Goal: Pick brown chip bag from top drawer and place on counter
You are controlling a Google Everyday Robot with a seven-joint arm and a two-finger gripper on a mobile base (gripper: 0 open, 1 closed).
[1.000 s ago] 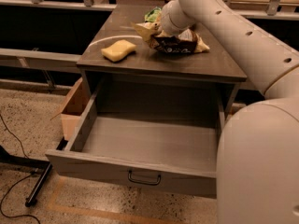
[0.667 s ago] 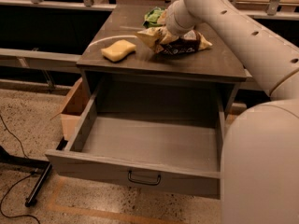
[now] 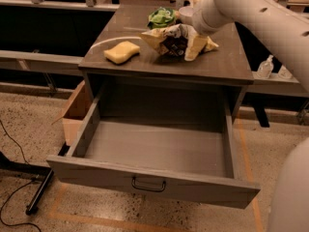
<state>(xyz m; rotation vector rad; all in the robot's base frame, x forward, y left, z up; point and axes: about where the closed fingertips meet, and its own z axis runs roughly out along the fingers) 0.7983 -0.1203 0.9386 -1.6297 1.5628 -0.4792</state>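
The white arm's claw [image 3: 190, 27], fully open, has lifted off the wrinkly tan-and-brown foil chip bag [image 3: 171, 41], right of the yellow sponge [image 3: 121, 51] on the dark glossy desk [image 3: 145, 65]; placement looks done.

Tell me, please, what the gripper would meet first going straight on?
Probably the wrinkly tan-and-brown foil chip bag, right at the gripper on the dark glossy counter; depth is unclear.

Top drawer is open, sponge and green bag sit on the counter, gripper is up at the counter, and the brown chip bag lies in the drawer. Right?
Not quite. The camera view shows the brown chip bag on the counter, at the gripper, not in the top drawer. The sponge, the green bag and the open drawer are as you say.
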